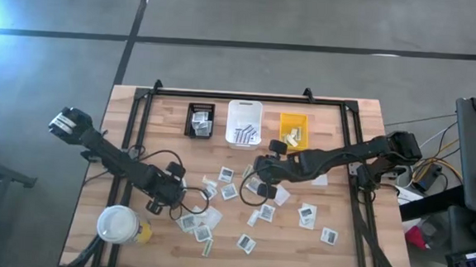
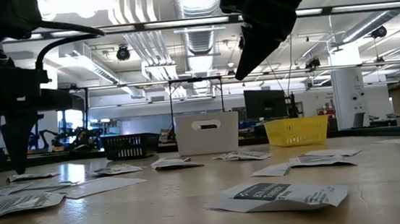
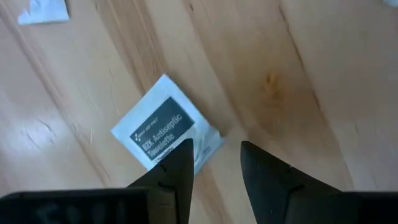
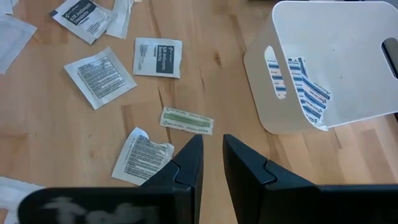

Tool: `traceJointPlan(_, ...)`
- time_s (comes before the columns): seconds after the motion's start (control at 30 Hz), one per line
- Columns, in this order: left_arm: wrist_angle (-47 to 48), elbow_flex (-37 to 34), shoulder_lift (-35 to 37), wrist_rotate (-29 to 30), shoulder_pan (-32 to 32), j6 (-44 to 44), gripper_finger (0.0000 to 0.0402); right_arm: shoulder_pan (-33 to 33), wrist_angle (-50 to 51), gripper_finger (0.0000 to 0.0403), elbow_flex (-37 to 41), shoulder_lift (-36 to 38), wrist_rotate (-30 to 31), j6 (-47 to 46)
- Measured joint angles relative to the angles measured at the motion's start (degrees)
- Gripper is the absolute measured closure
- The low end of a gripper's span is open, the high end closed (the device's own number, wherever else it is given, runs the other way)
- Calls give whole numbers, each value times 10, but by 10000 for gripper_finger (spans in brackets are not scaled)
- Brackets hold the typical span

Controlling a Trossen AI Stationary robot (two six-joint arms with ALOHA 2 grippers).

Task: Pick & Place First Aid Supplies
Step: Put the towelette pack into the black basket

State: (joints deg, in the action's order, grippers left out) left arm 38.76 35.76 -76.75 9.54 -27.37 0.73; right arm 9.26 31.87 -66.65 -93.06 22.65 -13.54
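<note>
Left gripper [image 3: 214, 165]: low over the wood at about 8 o'clock from the table's centre [image 1: 166, 193]; its fingers stand apart with bare wood showing in the gap, nothing held.
Antiseptic packet [image 3: 166, 130]: a white square with a dark printed patch, lying flat just ahead of the left fingers, one corner beside a fingertip [image 3: 180, 155]; whether they touch I cannot tell.
Right gripper [image 4: 211, 152]: raised above the table near its centre [image 1: 265, 175]; a narrow gap between the fingers, nothing in it.
First aid supplies [image 1: 246, 243]: flat packets scattered from the centre toward 4 and 7 o'clock, most lying singly, some overlapping near 7 o'clock.
Yellow-green strip [image 4: 186, 121]: flat on the wood just ahead of the right gripper, apart from it.
Torn-edged packet [image 4: 143, 157]: beside the right gripper's finger, lying on the table.
White bin [image 1: 244, 122]: at 12 o'clock, blue-striped packets [image 4: 303, 90] inside.
Black bin [image 1: 200, 120]: at 11 o'clock, just beside the white bin, packets inside.
Yellow bin [image 1: 294, 130]: at 1 o'clock, pale strips inside.
White-lidded cup [image 1: 119, 224]: near the table's corner at 8 o'clock.
</note>
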Motion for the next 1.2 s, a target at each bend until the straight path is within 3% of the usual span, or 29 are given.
traceJointPlan(0.4,-36,-28,3,-6,7,-1,276,0,-7,346,0,0,0,0)
traceJointPlan(0.77,-47,-44,1,-16,17,4,326,0,-8,346,0,0,0,0)
traceJointPlan(1.2,-49,-47,1,-9,17,49,339,0,-9,346,0,0,0,0)
